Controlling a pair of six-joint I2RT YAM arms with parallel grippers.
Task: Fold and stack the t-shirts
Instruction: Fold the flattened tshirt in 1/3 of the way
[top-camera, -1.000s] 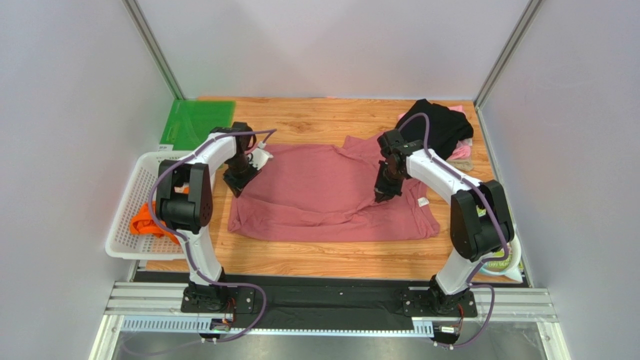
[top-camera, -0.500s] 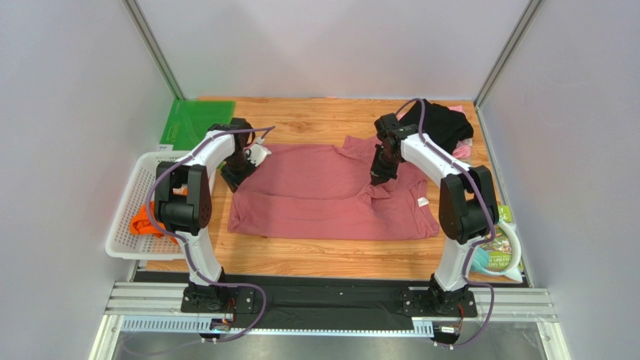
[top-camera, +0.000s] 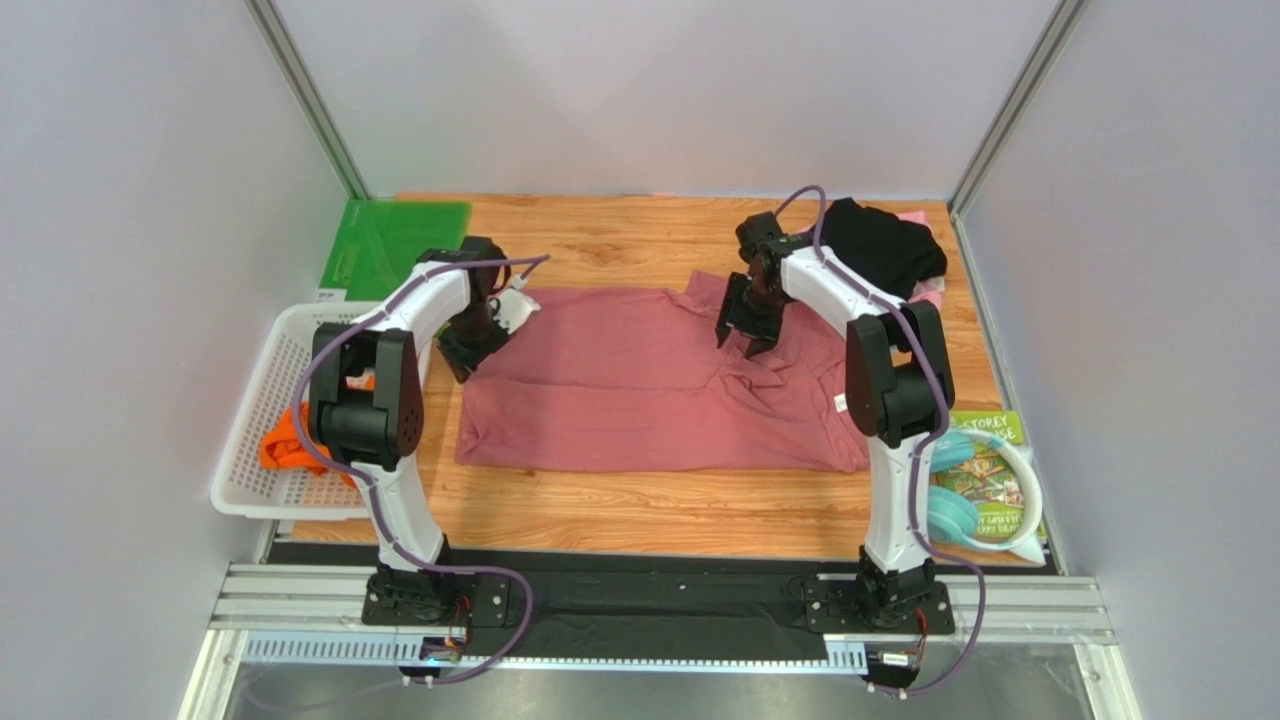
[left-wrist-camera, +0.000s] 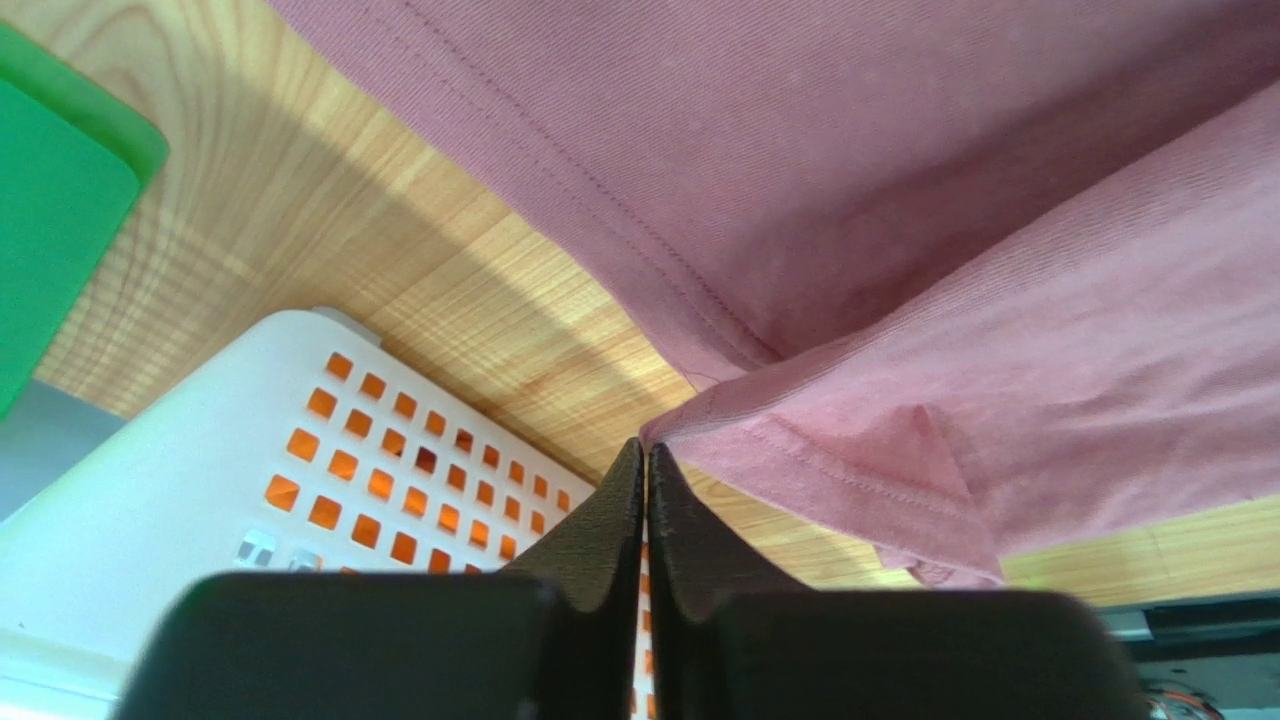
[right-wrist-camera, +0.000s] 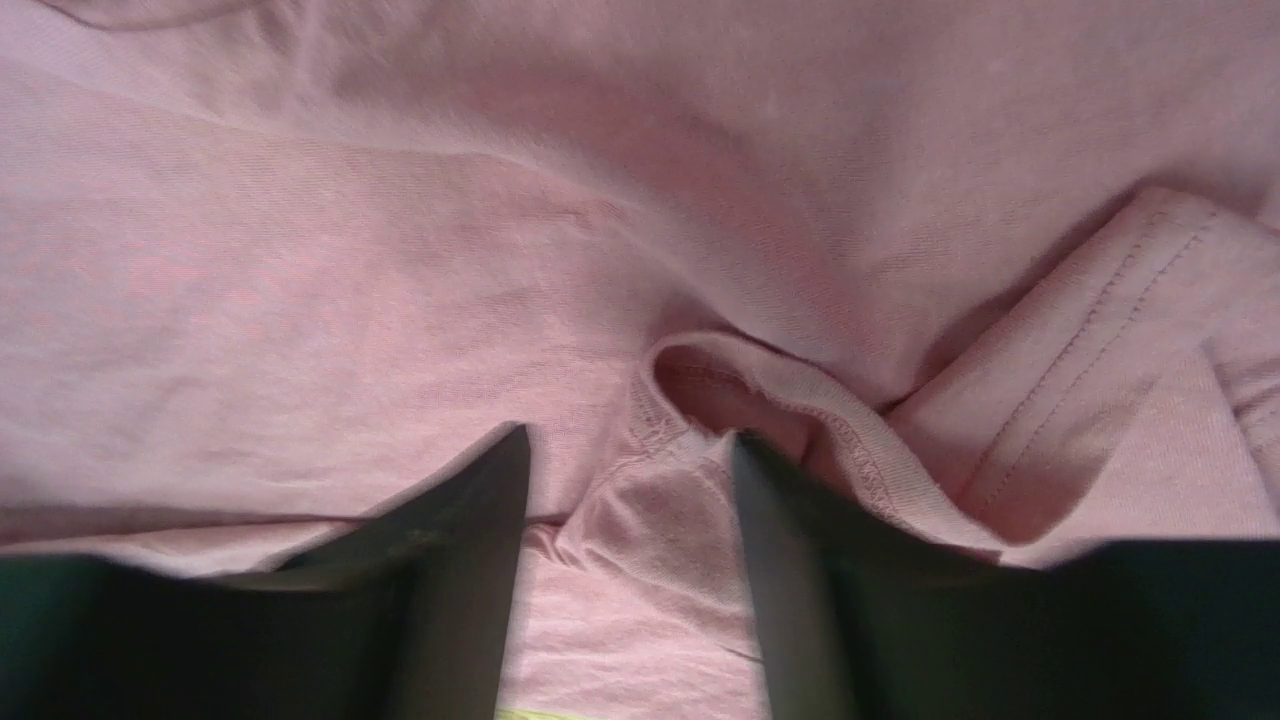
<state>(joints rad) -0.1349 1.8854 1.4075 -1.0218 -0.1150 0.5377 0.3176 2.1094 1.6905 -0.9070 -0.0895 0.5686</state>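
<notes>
The large dusty-rose t-shirt (top-camera: 646, 383) lies spread across the middle of the table, rumpled at its right side, with a white label (top-camera: 846, 404) showing. My left gripper (top-camera: 478, 342) sits at its far left corner. In the left wrist view the jaws (left-wrist-camera: 646, 450) stand almost together, with that corner of the shirt (left-wrist-camera: 902, 225) pinched at the very tips. My right gripper (top-camera: 747, 323) hangs open over the shirt's upper right. A ribbed fold (right-wrist-camera: 781, 405) lies under the open jaws (right-wrist-camera: 628, 443), free of them. A black t-shirt (top-camera: 879, 248) sits at the back right on a pale pink one (top-camera: 920, 300). An orange one (top-camera: 286, 447) lies in the basket.
The white mesh basket (top-camera: 263, 405) stands off the table's left edge, just left of my left gripper (left-wrist-camera: 301, 495). A green board (top-camera: 394, 248) lies at the back left. A printed packet with white-and-teal headphones on it sits at the front right. Grey walls enclose three sides.
My right gripper carried a pinch of the dusty-rose shirt toward the back, then opened and let it drop. The left gripper stayed at the left corner, its jaws barely eased.
</notes>
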